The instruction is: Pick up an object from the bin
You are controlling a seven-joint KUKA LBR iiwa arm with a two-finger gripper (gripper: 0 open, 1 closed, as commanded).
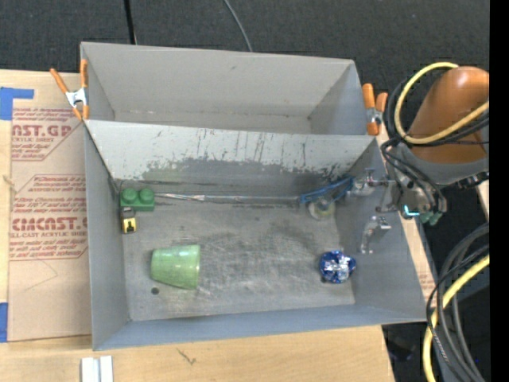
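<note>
- Where the floor of the grey bin (238,78) runs toward the lower edge of the frame, a pale green cup (176,266) lies on its side at lower left.
- At lower right lies a crumpled blue-and-white ball (336,267), alone on the floor.
- Just above and right of that ball hangs the gripper (372,233), by the bin's right wall and clear of the ball; open or closed, I cannot tell.
- Farther back at left sit a small yellow piece (130,225) and a green block (137,199).
- A blue-handled tool (326,191) lies at upper right.
</note>
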